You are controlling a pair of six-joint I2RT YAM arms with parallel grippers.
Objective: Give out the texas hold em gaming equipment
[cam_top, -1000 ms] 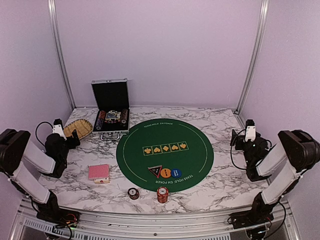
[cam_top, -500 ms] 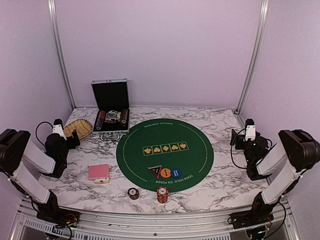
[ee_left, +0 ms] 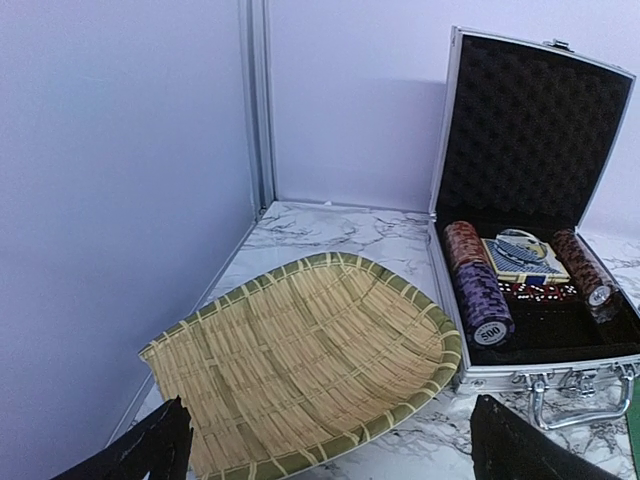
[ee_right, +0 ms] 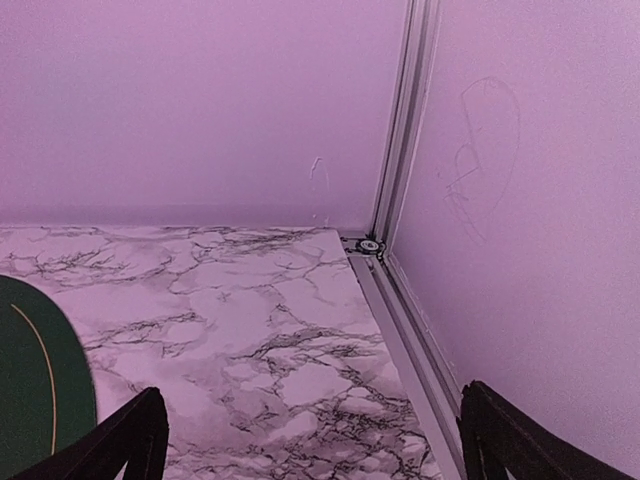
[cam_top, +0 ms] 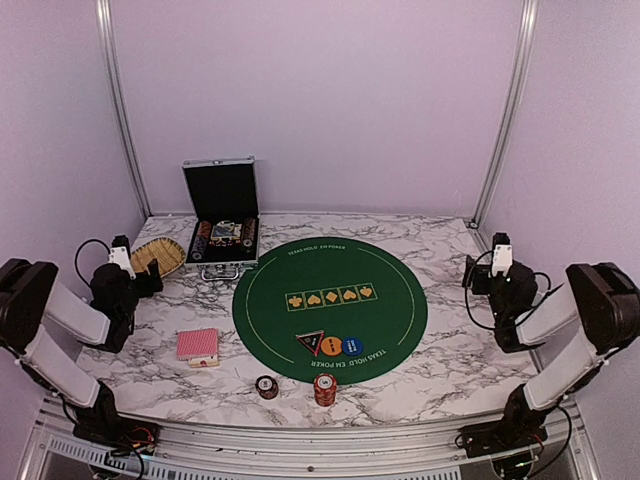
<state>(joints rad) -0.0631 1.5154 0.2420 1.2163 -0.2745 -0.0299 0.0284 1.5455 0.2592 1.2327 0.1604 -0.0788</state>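
Nearest, red-white chips (cam_top: 324,389) and dark chips (cam_top: 266,386) stand at the front of the table (cam_top: 440,370). Further back, cards (cam_top: 198,345) lie left of the green mat (cam_top: 330,270), with three buttons (cam_top: 330,346) on it. The left gripper (ee_left: 325,455) and right gripper (ee_right: 310,440) gape wide, empty.

cards (cam_top: 198,345) left of mat (cam_top: 385,262).

1. Top view: high behind the near edge, looking down over the whole table (cam_top: 440,260).
2. Left wrist: low and close, facing the tray (ee_left: 300,350) and case (ee_left: 530,130) at far left; the top view shows both.
3. Right wrist: low, facing the far right corner (ee_right: 372,243); shares the mat (ee_right: 30,370) edge with the top view.
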